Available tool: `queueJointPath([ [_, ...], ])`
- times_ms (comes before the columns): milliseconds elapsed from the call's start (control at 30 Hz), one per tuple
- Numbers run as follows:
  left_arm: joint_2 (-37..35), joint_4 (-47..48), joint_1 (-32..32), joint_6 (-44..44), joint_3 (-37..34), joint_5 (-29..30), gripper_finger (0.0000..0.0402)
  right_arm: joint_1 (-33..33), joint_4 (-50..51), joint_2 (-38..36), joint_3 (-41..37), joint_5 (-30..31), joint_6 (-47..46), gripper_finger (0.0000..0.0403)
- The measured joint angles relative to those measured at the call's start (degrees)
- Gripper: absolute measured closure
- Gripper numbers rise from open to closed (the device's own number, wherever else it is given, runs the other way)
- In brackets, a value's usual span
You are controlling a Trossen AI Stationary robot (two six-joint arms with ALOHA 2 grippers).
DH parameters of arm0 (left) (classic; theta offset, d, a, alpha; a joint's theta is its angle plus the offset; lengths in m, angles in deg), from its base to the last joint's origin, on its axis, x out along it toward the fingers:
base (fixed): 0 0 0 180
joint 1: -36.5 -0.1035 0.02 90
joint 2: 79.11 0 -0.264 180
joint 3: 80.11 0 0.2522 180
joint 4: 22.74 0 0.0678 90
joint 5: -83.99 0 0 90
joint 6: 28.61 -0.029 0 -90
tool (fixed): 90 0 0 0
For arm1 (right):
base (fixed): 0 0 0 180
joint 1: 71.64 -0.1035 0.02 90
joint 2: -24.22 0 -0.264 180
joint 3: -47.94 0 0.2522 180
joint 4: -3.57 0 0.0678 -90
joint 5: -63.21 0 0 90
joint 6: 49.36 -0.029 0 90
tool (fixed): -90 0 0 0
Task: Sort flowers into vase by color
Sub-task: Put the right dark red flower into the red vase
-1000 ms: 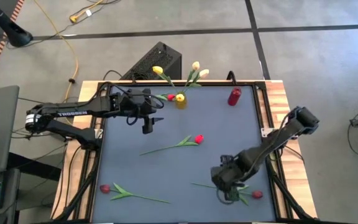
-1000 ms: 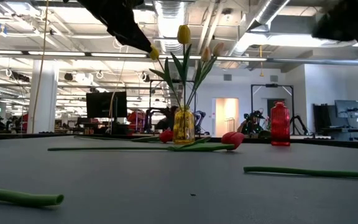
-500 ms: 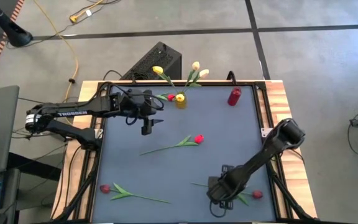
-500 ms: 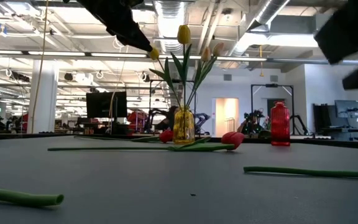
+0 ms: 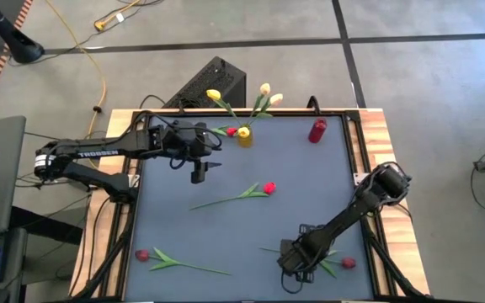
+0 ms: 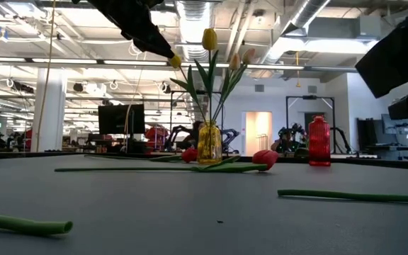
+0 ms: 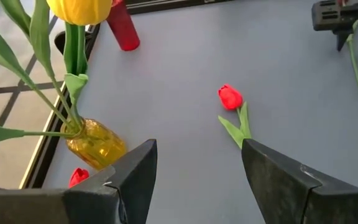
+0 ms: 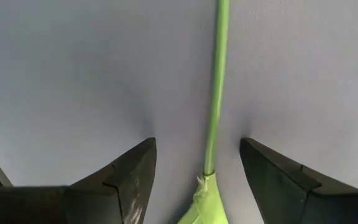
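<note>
Lowered over the near-right flower since 1 second ago, the right gripper (image 5: 297,271) now straddles its stem
Right fingers (image 8: 126,180) stand wide on either side of the green stem (image 8: 217,93), which lies flat on the table (image 5: 226,236); this looks like the pick step, and next they must close on it. Left gripper (image 5: 200,168) hovers near the yellow vase (image 5: 244,137), fingers wide and empty; 3 other flowers lie loose
</note>
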Motion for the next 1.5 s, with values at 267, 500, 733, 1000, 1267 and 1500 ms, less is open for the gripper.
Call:
queueJointPath([
  [267,0.0,-0.05,0.01,0.26,0.0,-1.58,0.0178,1.39,-1.75,-0.07,-1.01,-2.12,1.22,0.0138],
  [500,0.0,1.53,1.03,0.2,0.0,-2.04,0.0178,1.6,-2.15,-0.09,-0.76,-3.08,0.32,0.0138],
  [733,3.47,8.85,1.63,1.85,-1.7,-3.43,0.0178,2.37,-3.17,-1.68,1.12,-4.82,0.19,0.0138],
  [1000,10.86,-3.12,4.25,4.09,-9.39,-6.38,0.0178,2.08,-2.9,-3.02,1.2,-3.86,-3.69,0.0138],
  [1267,15.17,-10.2,4.44,5.95,-11.49,-7.59,0.0178,-0.4,-2.45,-2.77,1.2,-0.98,-6.08,0.0138],
  [1500,14.02,-10.7,4.46,6.28,-11.17,-7.5,0.0178,-3.47,-4.48,-2.61,-1.68,2.51,-7.14,0.0138],
])
